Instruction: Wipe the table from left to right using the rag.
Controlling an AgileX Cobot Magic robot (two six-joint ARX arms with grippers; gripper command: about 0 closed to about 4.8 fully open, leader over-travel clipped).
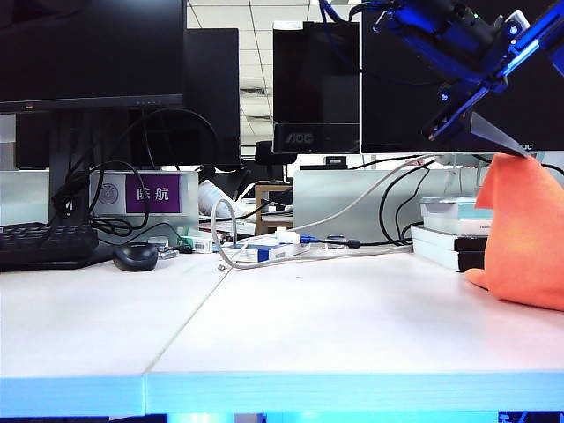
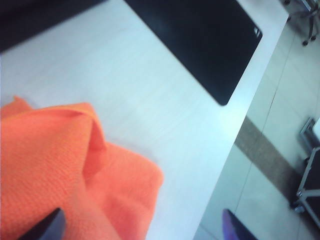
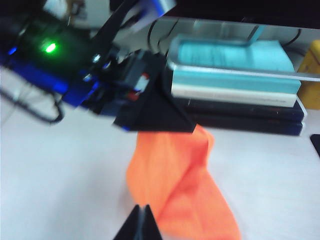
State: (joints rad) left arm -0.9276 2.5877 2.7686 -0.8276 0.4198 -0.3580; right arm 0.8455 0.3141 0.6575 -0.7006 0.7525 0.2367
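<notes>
1. At the right end of the bench, the left gripper reaches across from above. In the left wrist view its fingers stand wide apart, released, and only one of them touches the rag.
2. The rag is drawn up into a peak under that fingertip, and its lower folds rest on the bench. I cannot tell whether it is caught on the finger.
3. The right gripper is clenched and empty, set back from the rag and facing the left gripper.
4. A stack of books lies just behind the rag.
5. A black mouse and a keyboard lie well apart from it, at the bench's left end.
</notes>
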